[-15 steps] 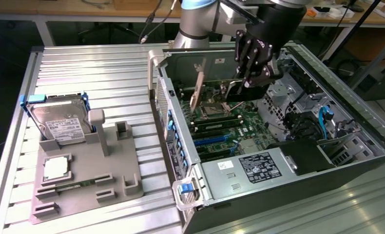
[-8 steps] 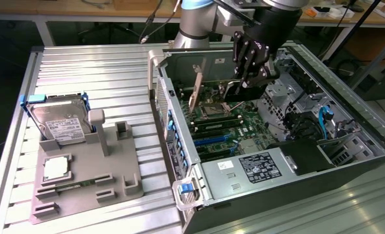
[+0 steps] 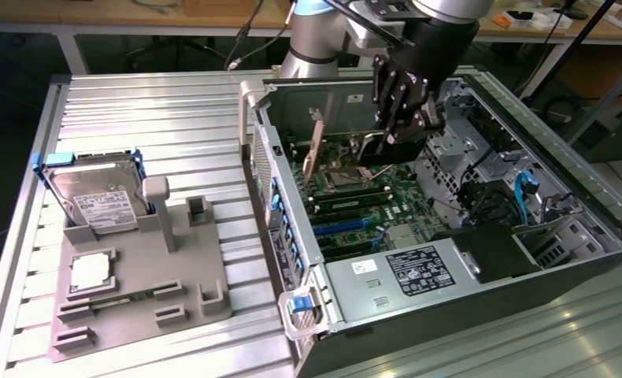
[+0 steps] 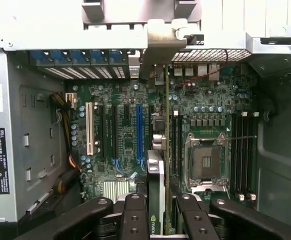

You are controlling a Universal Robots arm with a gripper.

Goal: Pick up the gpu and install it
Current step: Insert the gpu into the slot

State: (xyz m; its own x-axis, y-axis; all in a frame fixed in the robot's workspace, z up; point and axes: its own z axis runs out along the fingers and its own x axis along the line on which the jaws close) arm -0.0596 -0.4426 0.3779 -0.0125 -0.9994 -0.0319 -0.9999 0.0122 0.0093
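Tool (image 4: pixel 161 200) closed on gpu (image 4: pixel 155 175) standing on edge, bracket (image 4: pixel 161 42) against case (image 4: pixel 45 35) rear wall, narrow gaps over motherboard (image 4: pixel 123 145)

Robotics lab: slatted metal table (image 3: pixel 164 118), open computer case (image 3: pixel 416 309), workbenches (image 3: pixel 547 30) behind.

Exterior cam sits high above the ribbed silver metal bench (image 3: pixel 143 102), angled down, wide enough for the whole open black computer case (image 3: pixel 500 303) plus the grey plastic parts tray (image 3: pixel 132 291) on the exterior view's left. Wrist cam rides right behind the black hand (image 4: pixel 158 200), which is clamped on the thin green-edged gpu (image 4: pixel 155 175), and looks straight into the case, close up. Both catch the green motherboard (image 4: pixel 120 100) and its silver CPU socket (image 4: pixel 205 162).
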